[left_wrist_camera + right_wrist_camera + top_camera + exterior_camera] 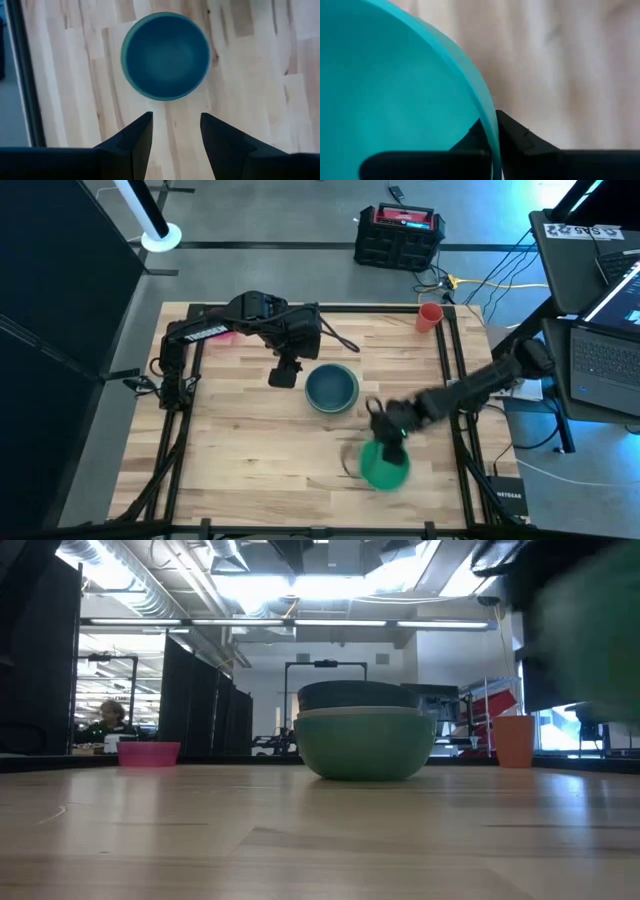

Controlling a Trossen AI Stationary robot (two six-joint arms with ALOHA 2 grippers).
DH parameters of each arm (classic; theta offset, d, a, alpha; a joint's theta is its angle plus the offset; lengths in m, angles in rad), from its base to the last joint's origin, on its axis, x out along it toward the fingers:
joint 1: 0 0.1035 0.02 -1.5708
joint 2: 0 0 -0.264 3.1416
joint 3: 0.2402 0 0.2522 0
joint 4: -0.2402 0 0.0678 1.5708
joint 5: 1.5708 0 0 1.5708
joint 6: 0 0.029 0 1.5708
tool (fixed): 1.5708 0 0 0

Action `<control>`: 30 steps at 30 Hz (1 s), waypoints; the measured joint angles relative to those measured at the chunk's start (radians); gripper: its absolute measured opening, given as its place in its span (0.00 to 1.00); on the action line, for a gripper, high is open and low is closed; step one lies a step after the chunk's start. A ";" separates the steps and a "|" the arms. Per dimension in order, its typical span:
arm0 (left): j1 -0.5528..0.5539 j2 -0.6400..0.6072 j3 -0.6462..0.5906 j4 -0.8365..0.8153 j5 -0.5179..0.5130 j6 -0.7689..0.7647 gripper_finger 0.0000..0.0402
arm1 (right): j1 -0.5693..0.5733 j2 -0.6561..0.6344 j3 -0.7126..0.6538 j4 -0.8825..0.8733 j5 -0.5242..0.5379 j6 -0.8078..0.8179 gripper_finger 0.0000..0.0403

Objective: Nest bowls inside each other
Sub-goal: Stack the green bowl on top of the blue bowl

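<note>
A stack of bowls (332, 388) stands mid-table: a dark teal bowl (166, 55) sits in a white one, which sits in a sage green one (365, 748). My left gripper (175, 117) hovers open above the table, just left of the stack (285, 375). My right gripper (388, 430) is shut on a bright green bowl (383, 465) toward the table's near right; the low view shows that bowl as a green blur (590, 630). A pink bowl (148, 753) stands at the far left, partly under my left arm. My right gripper holds the bright green bowl by its rim (492, 131), one finger inside the bowl and one outside against the wall. The fingers slant down from the table's right. The bowl is lifted clear of the table.
A small orange cup (430, 315) stands at the table's far right corner. Black frame rails (452, 370) run along the table's left and right edges. Bare wood lies near the front edge and left of the stack.
</note>
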 joint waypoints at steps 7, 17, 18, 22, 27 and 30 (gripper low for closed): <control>-0.029 -0.041 0.000 0.000 -0.001 -0.022 0.37 | -0.316 0.001 0.188 -0.100 0.051 -0.249 0.00; 0.027 -0.187 0.000 0.001 -0.012 -0.075 0.37 | -0.518 0.216 0.524 -0.212 0.067 -0.451 0.00; 0.031 -0.193 0.000 0.000 -0.012 -0.078 0.37 | -0.526 0.252 0.556 -0.213 0.066 -0.461 0.00; 0.038 -0.200 0.000 0.000 -0.012 -0.097 0.37 | -0.550 0.379 0.661 -0.241 0.044 -0.486 0.00; 0.037 -0.201 0.000 0.000 -0.012 -0.097 0.37 | -0.554 0.474 0.708 -0.310 0.025 -0.519 0.00; 0.037 -0.202 0.000 0.000 -0.012 -0.098 0.37 | -0.557 0.531 0.736 -0.351 0.014 -0.538 0.00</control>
